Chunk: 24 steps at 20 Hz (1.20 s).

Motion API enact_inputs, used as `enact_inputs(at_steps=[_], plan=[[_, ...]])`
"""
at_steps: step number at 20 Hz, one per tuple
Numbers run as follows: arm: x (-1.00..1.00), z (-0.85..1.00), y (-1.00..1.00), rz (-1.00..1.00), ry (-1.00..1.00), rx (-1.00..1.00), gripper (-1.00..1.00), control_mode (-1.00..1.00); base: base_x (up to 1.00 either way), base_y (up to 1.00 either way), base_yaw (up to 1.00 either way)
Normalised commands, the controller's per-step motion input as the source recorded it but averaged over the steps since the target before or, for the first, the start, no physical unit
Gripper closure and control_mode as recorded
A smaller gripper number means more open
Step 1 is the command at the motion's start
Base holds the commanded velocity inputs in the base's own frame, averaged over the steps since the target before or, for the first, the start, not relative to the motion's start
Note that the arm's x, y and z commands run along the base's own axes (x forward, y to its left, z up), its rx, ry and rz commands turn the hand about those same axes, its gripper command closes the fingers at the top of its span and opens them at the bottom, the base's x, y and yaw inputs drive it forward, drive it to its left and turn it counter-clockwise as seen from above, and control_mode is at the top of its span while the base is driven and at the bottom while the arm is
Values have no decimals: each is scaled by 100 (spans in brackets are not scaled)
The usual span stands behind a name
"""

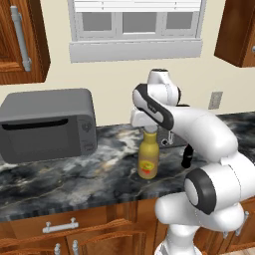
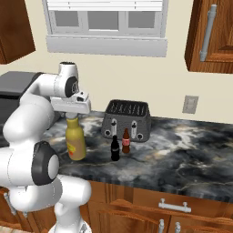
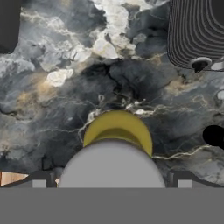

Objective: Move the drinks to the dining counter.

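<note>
Now, tool: my tool (image 3: 112,177) hangs straight above the yellow bottle (image 1: 148,158), fingers spread wide on either side of its pale cap (image 3: 112,164), pinching nothing.
Fingers: one dark fingertip (image 3: 40,178) shows low left in the hand view, the other low right, both apart from the cap.
Yellow bottle: upright on the marbled desk (image 1: 74,174) by the wall, orange-red label facing the front, between the microwave (image 1: 47,124) and the toaster (image 2: 126,120).
Brown bottle: the small slim brown bottle (image 2: 126,141) stands upright just in front of the toaster, to the right of the yellow one and apart from it.
Dark bottle: a small black bottle (image 2: 115,148) stands just beside the brown one, a little nearer the desk's front edge.
Arm: my white arm (image 1: 199,129) bends over the desk from the near side, wrist pointing down.
Surroundings: window (image 2: 104,22) above, wall socket (image 2: 189,104) right of the toaster, wooden cupboards (image 1: 74,231) below.
</note>
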Motion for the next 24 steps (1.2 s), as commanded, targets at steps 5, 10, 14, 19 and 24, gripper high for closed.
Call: enact_inputs(at_steps=[5,10,14,19,24], plan=[[0,-17,0,0,0,0,-100,-100,0,0,0],[0,-11,0,0,0,0,100,-100,0,0,0],[0,0,0,0,0,0,100,-100,0,0,0],[0,7,-1,0,0,0,100,-100,0,0,0],[-13,57,0,0,0,0,100,-100,0,0,0]])
